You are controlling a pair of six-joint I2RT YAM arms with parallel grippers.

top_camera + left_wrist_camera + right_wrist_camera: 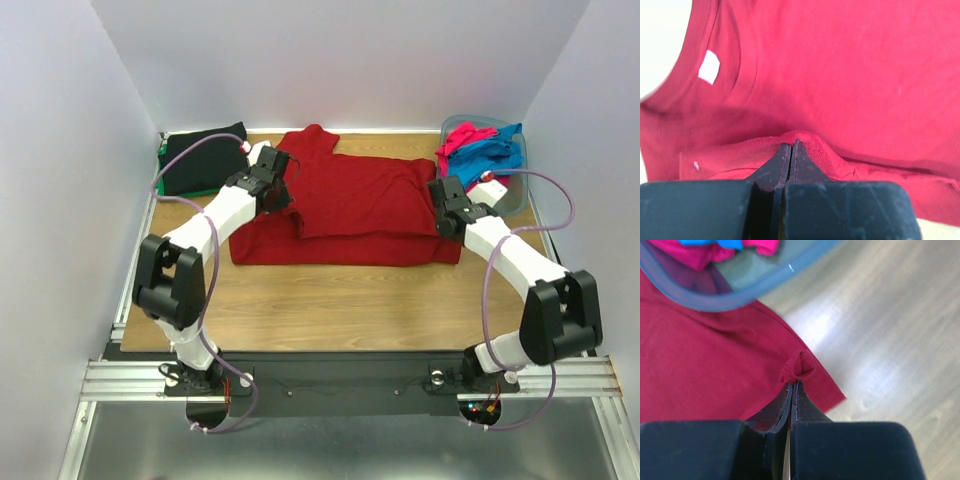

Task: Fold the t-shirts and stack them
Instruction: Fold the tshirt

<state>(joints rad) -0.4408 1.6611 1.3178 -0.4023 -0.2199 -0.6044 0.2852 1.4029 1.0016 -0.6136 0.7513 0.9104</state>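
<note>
the dark red t-shirt [360, 205] lies spread across the middle of the table [330, 300], its long axis running left to right: the neck with its white tag sits at the left end, the hem at the right end just beside the grey-blue tub [517, 196], and one sleeve juts toward the far wall. it looks only partly folded, since a near strip seems doubled along its length, though i cannot tell how many layers there are. the left gripper [790, 150] has its jaws pressed together on a small raised ridge of red cloth below the neck. the right gripper [791, 389] is likewise clamped on a pucker of cloth near the hem's corner. so i judge a fold of this shirt is in hand, not finished. at the far left corner a folded black t-shirt [203, 160] rests on a green t-shirt [161, 152], which looks like the stack so far. a bright pink t-shirt [460, 138] and a blue t-shirt [497, 152] lie crumpled in the tub, not yet folded
</note>
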